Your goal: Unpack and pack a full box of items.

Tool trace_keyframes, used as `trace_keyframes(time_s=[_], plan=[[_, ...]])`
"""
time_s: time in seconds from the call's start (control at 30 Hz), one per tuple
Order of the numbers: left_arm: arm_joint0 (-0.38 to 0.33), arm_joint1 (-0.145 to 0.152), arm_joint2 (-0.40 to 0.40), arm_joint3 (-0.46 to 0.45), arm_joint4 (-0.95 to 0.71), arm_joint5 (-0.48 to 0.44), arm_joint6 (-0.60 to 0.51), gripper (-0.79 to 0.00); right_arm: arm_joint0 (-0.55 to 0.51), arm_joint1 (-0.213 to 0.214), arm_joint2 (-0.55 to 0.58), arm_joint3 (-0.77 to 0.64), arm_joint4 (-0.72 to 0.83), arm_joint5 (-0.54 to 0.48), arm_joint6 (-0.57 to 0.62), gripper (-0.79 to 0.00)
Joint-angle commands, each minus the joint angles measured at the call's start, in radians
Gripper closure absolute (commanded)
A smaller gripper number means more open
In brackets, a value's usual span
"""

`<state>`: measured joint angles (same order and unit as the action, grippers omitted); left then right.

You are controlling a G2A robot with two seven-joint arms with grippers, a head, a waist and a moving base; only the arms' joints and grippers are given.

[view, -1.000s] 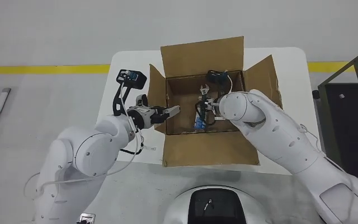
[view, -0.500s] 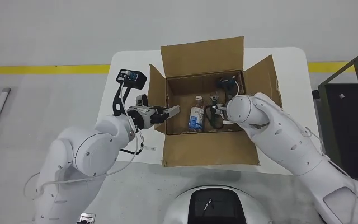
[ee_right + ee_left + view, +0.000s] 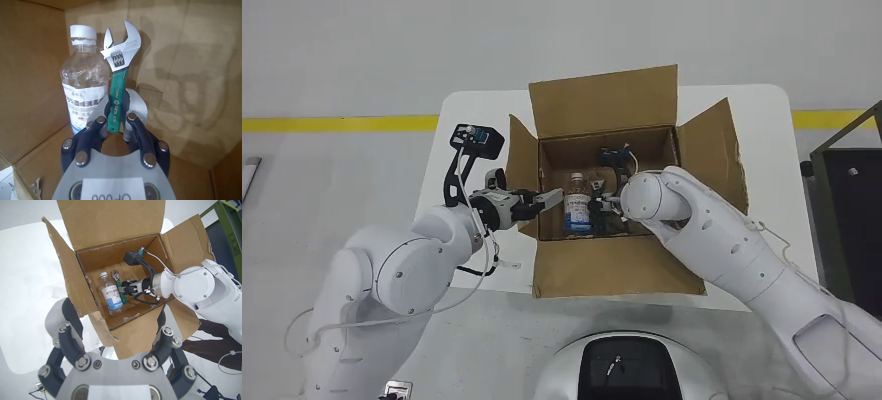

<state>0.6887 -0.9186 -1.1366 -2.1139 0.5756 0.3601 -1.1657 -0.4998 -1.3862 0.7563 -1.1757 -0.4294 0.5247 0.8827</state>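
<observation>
An open cardboard box (image 3: pixel 617 268) stands on the white table (image 3: pixel 467 120). On its floor lies a clear bottle (image 3: pixel 577 206) with a white cap and a blue-and-white label, seen too in the wrist views (image 3: pixel 112 295) (image 3: pixel 83 79). My right gripper (image 3: pixel 118 103) is down inside the box, shut on the green handle of an adjustable wrench (image 3: pixel 118 89). The wrench (image 3: pixel 118 283) is held alongside the bottle, its steel head toward the box's far wall. My left gripper (image 3: pixel 550 200) is open at the box's left wall, holding nothing.
All the box's flaps stand open; the left one (image 3: pixel 56 245) is torn along its edge. A green frame (image 3: pixel 842 170) stands off the table's right side. Bare tabletop (image 3: pixel 28 279) lies left of the box.
My right gripper went lower in the box with the wrench. The bottle now lies further left. The left arm has not moved.
</observation>
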Motion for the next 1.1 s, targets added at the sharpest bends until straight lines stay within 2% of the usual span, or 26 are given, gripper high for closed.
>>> trace_keyframes(time_s=[0.0,0.17,0.23,0.47,0.5,0.53,0.67,0.87,1.07], plan=[[0.000,0.000,0.000,0.000,0.000,0.000,0.000,-0.785,0.010,-0.006,-0.013,0.017,-0.010,0.008,-0.005,0.000],[0.000,0.000,0.000,0.000,0.000,0.000,0.000,-0.785,0.025,-0.024,-0.032,0.042,-0.007,0.014,-0.009,0.000],[0.000,0.000,0.000,0.000,0.000,0.000,0.000,-0.785,0.028,-0.028,-0.034,0.048,-0.007,0.014,-0.008,-0.163],[0.000,0.000,0.000,0.000,0.000,0.000,0.000,-0.785,0.029,-0.027,-0.014,0.043,-0.030,0.016,0.007,-0.206],[0.000,0.000,0.000,0.000,0.000,0.000,0.000,-0.785,0.026,-0.025,-0.010,0.038,-0.032,0.018,0.009,-0.271],[0.000,0.000,0.000,0.000,0.000,0.000,0.000,-0.785,0.021,-0.023,-0.002,0.030,-0.034,0.023,0.014,-0.296],[0.000,0.000,0.000,0.000,0.000,0.000,0.000,-0.785,-0.002,-0.007,0.039,-0.023,-0.053,0.034,0.025,-0.348],[0.000,0.000,0.000,0.000,0.000,0.000,0.000,-0.785,-0.088,0.044,0.182,-0.224,-0.097,0.061,0.076,-0.320],[0.000,0.000,0.000,0.000,0.000,0.000,0.000,-0.785,-0.255,0.114,0.478,-0.555,-0.103,0.052,0.141,-0.243]])
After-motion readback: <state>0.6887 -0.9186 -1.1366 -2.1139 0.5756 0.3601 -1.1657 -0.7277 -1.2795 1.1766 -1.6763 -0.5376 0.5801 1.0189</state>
